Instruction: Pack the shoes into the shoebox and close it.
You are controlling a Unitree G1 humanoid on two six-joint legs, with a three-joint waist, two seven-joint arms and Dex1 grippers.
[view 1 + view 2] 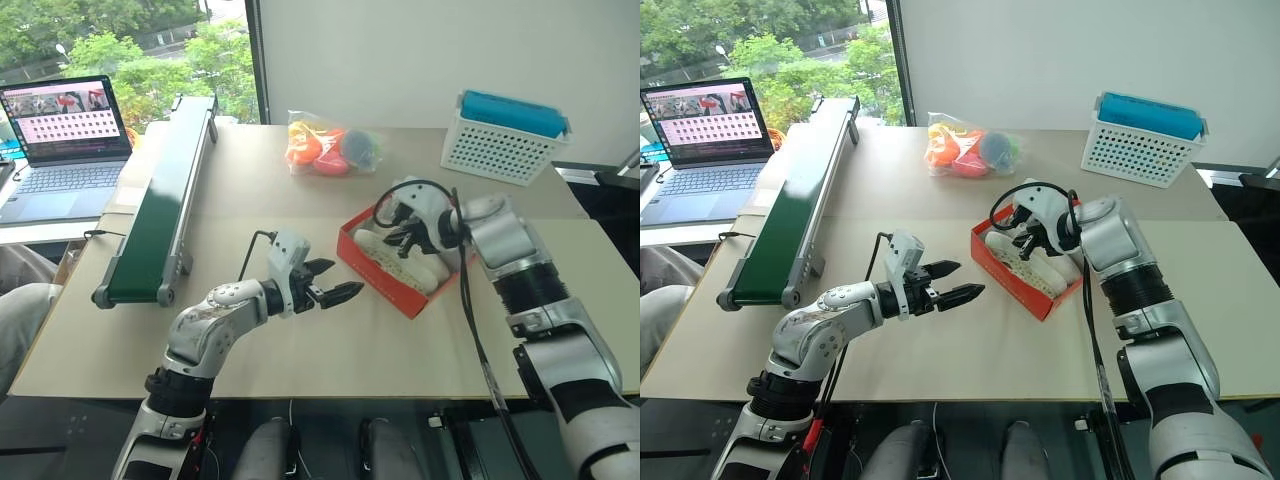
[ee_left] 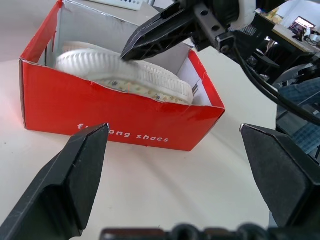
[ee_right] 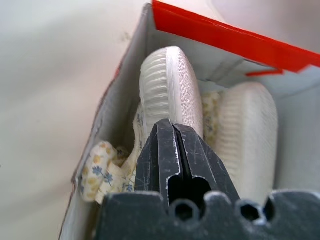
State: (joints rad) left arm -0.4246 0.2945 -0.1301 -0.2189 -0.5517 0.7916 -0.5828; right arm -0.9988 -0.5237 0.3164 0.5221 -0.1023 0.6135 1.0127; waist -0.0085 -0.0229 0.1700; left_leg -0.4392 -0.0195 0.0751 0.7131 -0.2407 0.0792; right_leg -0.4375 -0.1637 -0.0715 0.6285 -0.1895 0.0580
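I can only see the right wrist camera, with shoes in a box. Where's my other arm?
Observer: The left gripper hangs above the table beside the shoebox, jaws wide open and empty.
Operator: Is anything written on the box?
Observer: Yes, white lettering on its red side, ending in "shoes".
Operator: Any toys around?
Observer: A bag of colourful toys lies farther back, with a white basket off to its right.

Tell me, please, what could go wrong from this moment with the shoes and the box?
The right claw is shut with its tips against a shoe standing on edge in the shoebox; pushing may shift the light box. That shoe sits high and might block the lid. The open left claw is near the box and could bump it.
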